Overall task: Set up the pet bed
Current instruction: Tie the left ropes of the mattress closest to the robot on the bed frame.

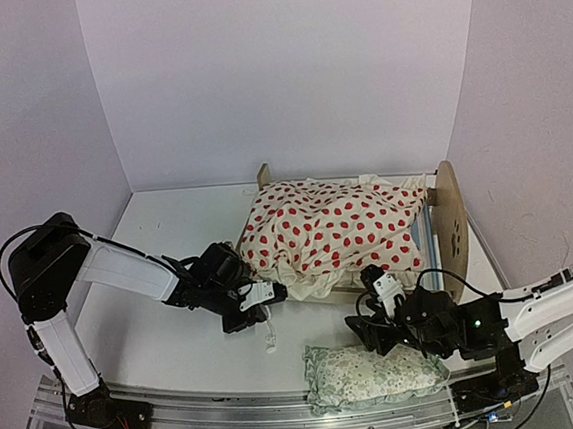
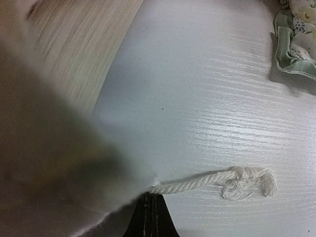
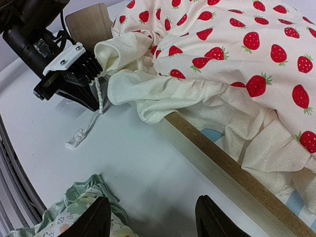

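The pet bed [image 1: 452, 215] stands at the back right, its wooden side rail [image 3: 222, 168] facing my right wrist camera. A cream red-dotted cushion [image 1: 338, 225] lies crumpled over the bed, one corner spilling off the near left side. My left gripper [image 1: 261, 297] is shut at that corner [image 3: 106, 52], on a white knotted cord [image 2: 222, 180] that hangs down onto the table. In the left wrist view the jaws [image 2: 152, 200] are pressed together with blurred fabric at their left. My right gripper [image 3: 153, 217] hovers open over bare table beside the rail, holding nothing.
A green floral frilled pillow [image 1: 371, 373] lies at the near edge, just under and left of my right gripper. White walls enclose the table on three sides. A metal rail [image 1: 233, 405] runs along the front.
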Robot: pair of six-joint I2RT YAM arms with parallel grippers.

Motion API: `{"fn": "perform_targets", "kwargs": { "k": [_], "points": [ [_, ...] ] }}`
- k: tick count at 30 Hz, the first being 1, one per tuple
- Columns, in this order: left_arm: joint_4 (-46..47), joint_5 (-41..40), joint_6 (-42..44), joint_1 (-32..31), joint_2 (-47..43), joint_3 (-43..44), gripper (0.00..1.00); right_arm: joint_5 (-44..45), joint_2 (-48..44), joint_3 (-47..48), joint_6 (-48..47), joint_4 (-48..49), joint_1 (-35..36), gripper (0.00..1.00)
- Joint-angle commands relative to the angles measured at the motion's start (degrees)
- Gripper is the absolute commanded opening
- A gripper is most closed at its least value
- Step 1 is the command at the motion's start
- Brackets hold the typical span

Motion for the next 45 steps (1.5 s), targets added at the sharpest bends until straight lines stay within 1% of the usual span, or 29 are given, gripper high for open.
{"fn": "perform_targets", "kwargs": {
  "k": [1,7,13,16,19,21,22,26,32,36,41,45],
  "points": [
    [1.4,-0.42,-1.37,-0.14,-4.74,-2.45,0.0,-1.72,2.07,4.25,0.26,0.88,0.21,0.59],
    [4.66,-0.26,-3.98,-0.24,-9.73,-5.44,0.0,-7.47,7.52,9.03,1.18,2.44,0.29,0.59],
    [6.49,-1.93,-6.61,-0.24,-11.73,-7.2,0.0,-14.34,16.83,16.34,3.42,4.36,0.25,0.56],
    [7.65,-2.29,-7.84,-0.26,-12.91,-8.22,0.0,-18.13,21.88,19.89,5.35,5.32,0.27,0.52],
    [8.86,-2.09,-8.82,-0.28,-14.57,-9.65,0.0,-20.8,26.92,23.21,6.97,6.6,0.28,0.44],
    [9.82,-1.52,-9.69,-0.34,-16.08,-10.87,0.0,-21.14,30.32,25.28,7.74,6.97,0.27,0.38],
    [10.07,-1.16,-9.98,-0.34,-16.91,-11.34,0.0,-21.39,31.89,26.47,8.12,7.07,0.27,0.37],
    [10.34,-0.98,-11.05,-0.35,-20.1,-12.83,0.0,-21.62,37.98,30.89,8.9,7.64,0.27,0.37],
    [10.45,-1.18,-11.85,-0.34,-23.97,-14.91,0.0,-15.2,45.3,37.26,6.48,7.67,-0.11,0.36],
    [9.63,-1.85,-12.26,-0.34,-25.29,-15.42,0.0,-13.96,46.65,38.82,5.09,6.99,-0.78,0.35],
    [9.02,-2.32,-12.66,-0.34,-25.33,-15.75,0.0,-12.49,41.65,35.24,3.34,4.32,-1.29,0.38],
    [9.94,-1.93,-13.46,-0.35,-24.83,-15.62,0.0,-11.97,40.92,34.26,3.35,1.86,-1.31,0.42]
  ]
}}
